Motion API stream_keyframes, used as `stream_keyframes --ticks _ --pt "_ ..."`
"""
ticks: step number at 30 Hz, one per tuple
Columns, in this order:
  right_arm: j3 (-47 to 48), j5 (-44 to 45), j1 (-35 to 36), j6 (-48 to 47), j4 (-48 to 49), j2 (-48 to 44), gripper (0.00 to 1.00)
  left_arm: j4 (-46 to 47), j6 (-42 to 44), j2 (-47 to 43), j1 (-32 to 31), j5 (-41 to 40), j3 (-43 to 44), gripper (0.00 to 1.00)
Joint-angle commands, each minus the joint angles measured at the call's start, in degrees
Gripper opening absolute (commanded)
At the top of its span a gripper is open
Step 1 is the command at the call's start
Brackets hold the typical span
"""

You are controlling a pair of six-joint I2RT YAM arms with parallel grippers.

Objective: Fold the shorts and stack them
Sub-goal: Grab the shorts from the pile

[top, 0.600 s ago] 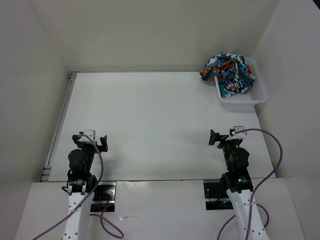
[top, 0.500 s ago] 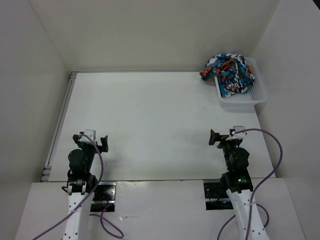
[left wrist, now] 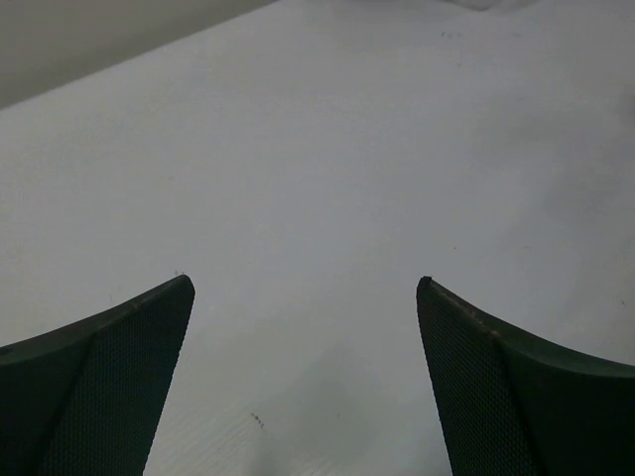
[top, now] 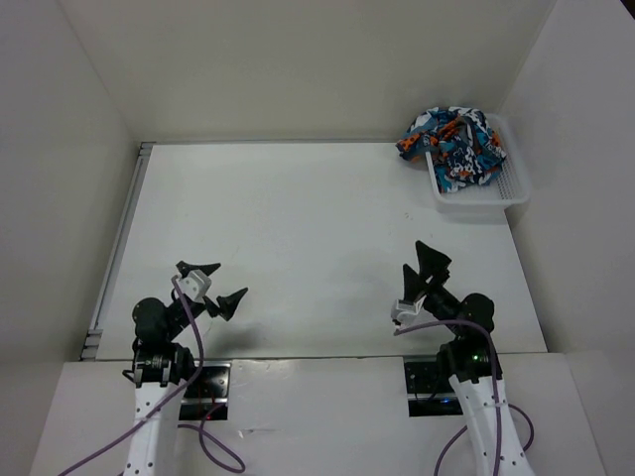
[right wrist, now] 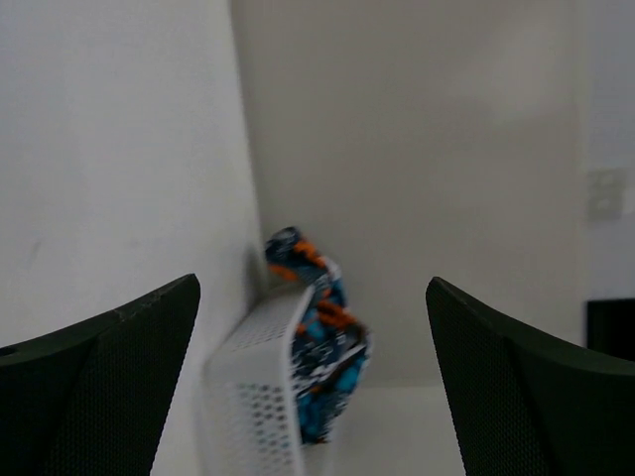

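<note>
The shorts [top: 451,144] sit in a crumpled heap, unfolded, in the white mesh basket [top: 478,200] at the table's far right corner. The print is teal, orange, white & black. The heap fills the far part of the basket and hangs over its far-left rim; the near part of the basket floor is bare. Can't tell how many pieces are in the heap. Nothing is touching it.

In the right wrist cam the shorts [right wrist: 319,352] and basket [right wrist: 253,397] show blurred btwn the fingers, far off, against the white wall, w/ the picture rolled sideways.

The table [top: 298,208] is white, w/ white walls on three sides.

The right gripper [top: 417,263] is near the table's near edge, right side, well apart from the basket. Its jaws are spread wide w/ nothing btwn them, and it's tilted over on its side. From its own cam the right gripper [right wrist: 314,282] shows both dark fingers [right wrist: 89,387] far apart and holding nothing.

The left gripper [top: 231,280] is near the near edge, left side, also wide open & holding nothing, pointed toward the table's middle. In its wrist cam the left gripper [left wrist: 306,283] has only bare table [left wrist: 317,139] btwn the fingers [left wrist: 99,397].

Purple cables run along both arms.
</note>
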Motion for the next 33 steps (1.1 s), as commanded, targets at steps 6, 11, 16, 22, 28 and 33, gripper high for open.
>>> stream_keyframes --ticks 6,11,16,22,28,33 --pt "14.26 0.95 0.35 -7.98 16.17 20.81 0.99 11.86 0.30 19.32 -1.83 5.74 11.86 1.00" --pt "57.75 29.17 3.16 32.84 14.63 61.84 0.99 -1.56 0.30 54.97 -6.13 -3.38 39.21 1.00" --pt "75.10 33.16 -3.42 48.87 8.03 86.75 0.99 -10.90 0.30 84.01 -12.45 -17.25 62.39 1.00" --pt "114.02 33.26 -15.20 77.36 -15.63 118.31 0.99 -13.20 0.30 96.72 -18.17 -20.62 73.76 1.00" --pt "121.69 43.55 -17.48 79.48 -13.52 130.70 0.98 -9.25 0.30 102.35 -23.97 -26.86 76.31 1.00" --pt "128.02 38.47 -18.11 78.70 -15.80 138.01 0.98 -9.24 0.30 104.11 -25.29 -28.09 76.84 1.00"
